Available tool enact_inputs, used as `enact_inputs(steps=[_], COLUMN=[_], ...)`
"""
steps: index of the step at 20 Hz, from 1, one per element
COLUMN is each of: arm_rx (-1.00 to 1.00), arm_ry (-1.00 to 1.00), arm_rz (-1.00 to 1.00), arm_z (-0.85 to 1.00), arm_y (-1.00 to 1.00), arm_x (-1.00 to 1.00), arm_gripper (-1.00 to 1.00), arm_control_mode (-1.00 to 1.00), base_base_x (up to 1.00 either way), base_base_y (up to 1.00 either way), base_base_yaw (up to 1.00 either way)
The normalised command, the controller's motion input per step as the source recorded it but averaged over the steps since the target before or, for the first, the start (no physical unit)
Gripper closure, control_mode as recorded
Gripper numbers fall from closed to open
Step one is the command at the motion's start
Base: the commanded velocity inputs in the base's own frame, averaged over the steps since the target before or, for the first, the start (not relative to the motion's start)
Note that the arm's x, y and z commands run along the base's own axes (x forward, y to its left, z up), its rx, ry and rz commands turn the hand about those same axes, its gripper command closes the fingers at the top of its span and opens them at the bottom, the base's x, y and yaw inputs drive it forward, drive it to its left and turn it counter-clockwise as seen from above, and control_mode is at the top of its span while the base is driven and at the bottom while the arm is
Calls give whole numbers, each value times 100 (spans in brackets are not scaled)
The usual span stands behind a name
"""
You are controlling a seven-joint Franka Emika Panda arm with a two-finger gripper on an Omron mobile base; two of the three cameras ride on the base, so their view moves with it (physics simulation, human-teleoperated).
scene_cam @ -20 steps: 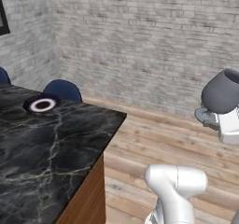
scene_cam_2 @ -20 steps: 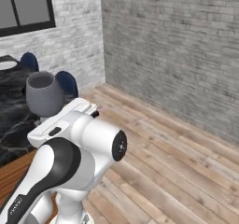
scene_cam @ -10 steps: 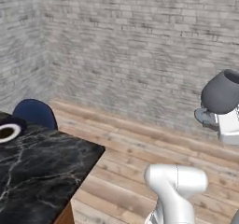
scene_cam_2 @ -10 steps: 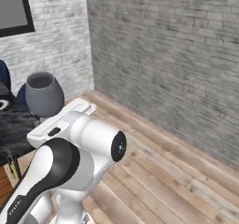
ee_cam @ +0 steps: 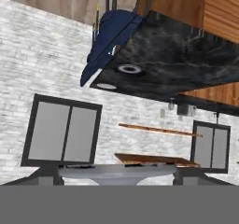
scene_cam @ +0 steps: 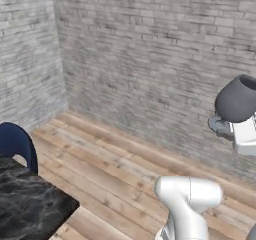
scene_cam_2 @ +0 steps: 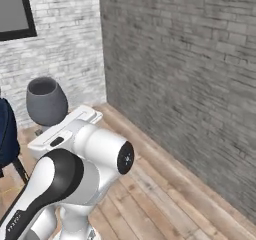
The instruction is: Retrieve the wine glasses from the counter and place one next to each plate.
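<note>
A smoky grey wine glass (scene_cam: 236,100) sits at the right edge of the left base view, its rounded bowl above a round foot beside the white hand; in the right base view the same glass (scene_cam_2: 46,102) stands upright at the left, just above the white arm (scene_cam_2: 75,169), and its open bowl looks empty. The jaws are spread wide around the glass foot, which shows as a pale grey disc (ee_cam: 116,171) lying across the bottom of the hand view between the two dark fingertips (ee_cam: 44,176). That view is rolled upside down: the black marble worktop (ee_cam: 186,64) hangs in the upper right, with a dark blue plate (ee_cam: 129,69) with a white ring and a white plate (ee_cam: 106,86) near its edge, both bare. A dark blue chair (ee_cam: 112,36) is pushed against that edge. In the left base view a corner of the worktop (scene_cam: 30,209) fills the lower left, with the chair back (scene_cam: 15,144) just behind it, over a plank floor (scene_cam: 115,169) and grey brick walls (scene_cam: 150,59).
</note>
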Motion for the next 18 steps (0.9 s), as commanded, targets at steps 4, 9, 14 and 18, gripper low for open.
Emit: enact_inputs(steps=[4,9,14,18], arm_rx=[0,0,0,0], arm_ry=[0,0,0,0], arm_rz=[0,0,0,0], arm_z=[0,0,0,0], arm_y=[0,0,0,0], arm_x=[0,0,0,0], arm_gripper=[100,100,100,100], arm_control_mode=[100,100,100,100], base_base_x=[100,100,100,99], base_base_y=[-98,-93,-66,-25], base_base_yaw=[37,43,60,80])
